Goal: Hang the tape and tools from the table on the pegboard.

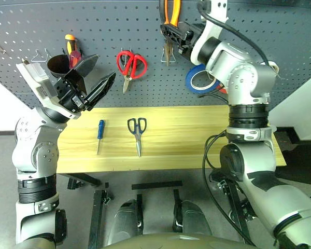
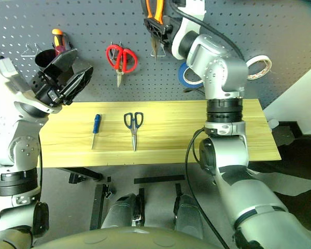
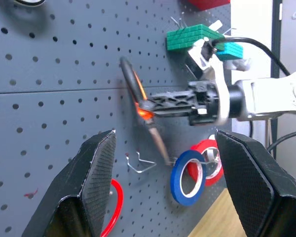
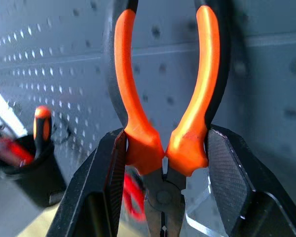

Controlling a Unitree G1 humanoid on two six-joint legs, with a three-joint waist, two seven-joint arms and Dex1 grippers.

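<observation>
Two tools lie on the table (image 1: 197, 145) at lower centre: the blue-handled screwdriver (image 1: 100, 134) and, just right of it, the dark-handled scissors (image 1: 137, 133). My right gripper (image 4: 163, 170) is clamped on the orange-and-black pliers (image 4: 164, 98) near the pivot, holding them nose-down against the pegboard (image 1: 280, 46) at top centre, above a wire hook (image 1: 167, 53). They look stiff, fairly heavy steel, so I judge a grip by the pivot steadies them. My left gripper (image 1: 93, 83) stands wide and empty at upper left. The blue tape (image 1: 197, 80) hangs right of the hook. The black cup (image 1: 58, 65) holds an orange-handled screwdriver (image 1: 70, 44)
</observation>
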